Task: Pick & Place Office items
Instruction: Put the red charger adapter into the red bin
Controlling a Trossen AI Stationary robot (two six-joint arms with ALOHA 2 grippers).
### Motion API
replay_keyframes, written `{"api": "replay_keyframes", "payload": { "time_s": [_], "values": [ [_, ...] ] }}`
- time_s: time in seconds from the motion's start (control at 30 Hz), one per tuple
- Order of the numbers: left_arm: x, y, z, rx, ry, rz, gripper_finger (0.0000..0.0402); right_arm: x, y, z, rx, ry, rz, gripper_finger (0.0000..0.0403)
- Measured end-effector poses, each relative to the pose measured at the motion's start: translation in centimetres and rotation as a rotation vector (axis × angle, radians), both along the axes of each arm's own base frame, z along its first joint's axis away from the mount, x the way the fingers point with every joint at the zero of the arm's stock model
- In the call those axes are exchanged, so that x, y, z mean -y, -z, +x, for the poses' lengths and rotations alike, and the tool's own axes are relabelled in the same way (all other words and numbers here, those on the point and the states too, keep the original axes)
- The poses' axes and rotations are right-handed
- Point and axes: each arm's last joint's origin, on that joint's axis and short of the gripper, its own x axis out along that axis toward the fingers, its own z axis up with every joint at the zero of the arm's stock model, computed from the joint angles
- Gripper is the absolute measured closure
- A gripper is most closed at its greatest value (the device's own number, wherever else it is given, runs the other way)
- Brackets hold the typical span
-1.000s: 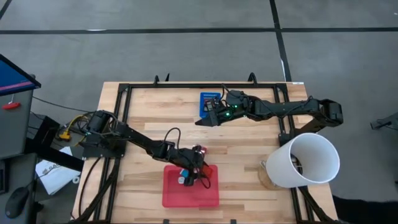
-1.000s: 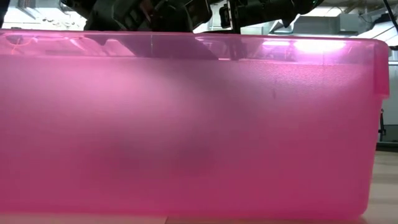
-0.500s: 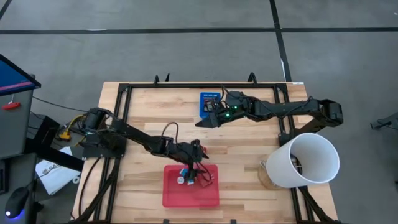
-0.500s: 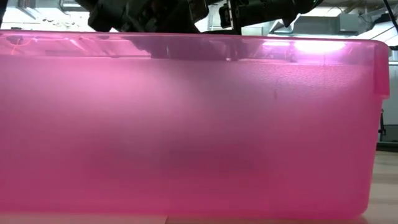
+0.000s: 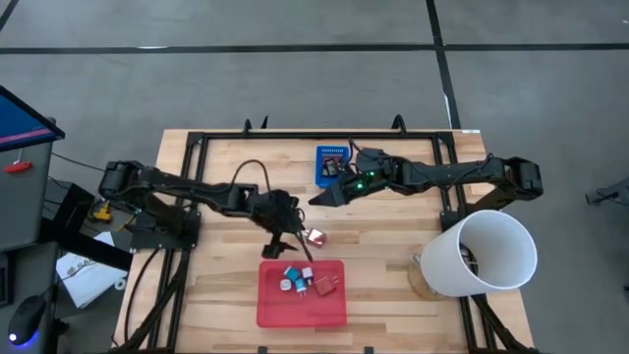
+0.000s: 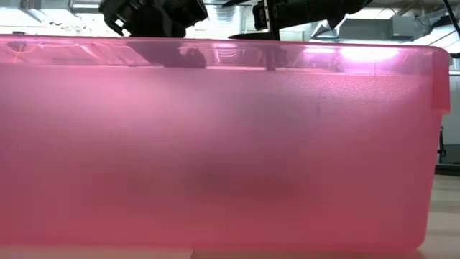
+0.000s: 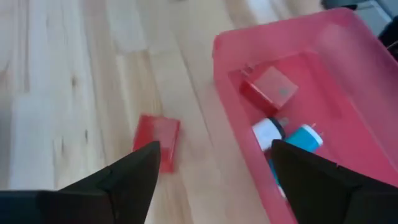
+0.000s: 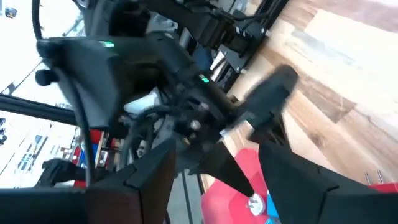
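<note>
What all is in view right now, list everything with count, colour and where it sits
red tray: one, table's front centre.
office items in the tray: about four, white, blue and red.
red item: one, on the wood just outside the tray.
blue bin: one, back centre.
white bucket: one, right edge, standing upright.
table: one, light wood, black frame.
left gripper: open, above the loose red item.
right gripper: open, beside the blue bin.

It looked like a robotics lab or workshop. A butcher-block wooden surface [image 5: 373,236] in a black metal frame [image 5: 193,147] stood on grey concrete floor [image 5: 295,88] marked with dark lines, with loose cables [image 5: 108,202] beside it and ceiling ducting [image 6: 374,29] overhead.
</note>
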Motion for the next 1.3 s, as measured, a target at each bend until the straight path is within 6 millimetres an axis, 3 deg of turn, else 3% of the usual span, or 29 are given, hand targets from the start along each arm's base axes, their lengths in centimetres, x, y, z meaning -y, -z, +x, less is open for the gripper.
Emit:
{"api": "replay_keyframes", "payload": {
  "time_s": [0.17,0.33,0.5,0.67,0.97,1.1,1.23,1.3],
  "values": [
    [-2.1,2.4,1.6,-0.015,0.021,0.030,0.0071,0.1,-0.5,-0.3,0.017,0.055,-0.022,0.0180],
    [-3.1,5.2,3.2,-0.014,0.044,0.055,0.0067,0.7,-1.4,-1.2,0.011,0.129,-0.057,0.0180],
    [-3.3,7.5,4.1,-0.030,0.065,0.042,0.0083,1.2,-2.7,-3.3,-0.028,0.215,-0.119,0.0180],
    [-3.3,8.4,4.9,0.009,0.063,0.046,0.0096,1.3,-4.2,-5.3,-0.031,0.280,-0.159,0.0180],
    [-3.5,11.1,5.5,-0.027,0.061,0.048,0.0099,1.4,-4.9,-6.6,-0.046,0.320,-0.180,0.0180],
    [-3.6,11.7,5.6,-0.045,0.032,0.082,0.0126,1.4,-4.9,-6.6,-0.051,0.319,-0.180,0.0180],
    [-3.8,11.5,5.6,-0.046,0.004,0.096,0.0202,1.3,-4.9,-6.6,-0.053,0.320,-0.178,0.0180],
    [-4.3,11.1,5.2,-0.065,-0.038,0.095,0.0200,1.3,-4.9,-6.6,-0.052,0.320,-0.178,0.0180]
  ]
}}
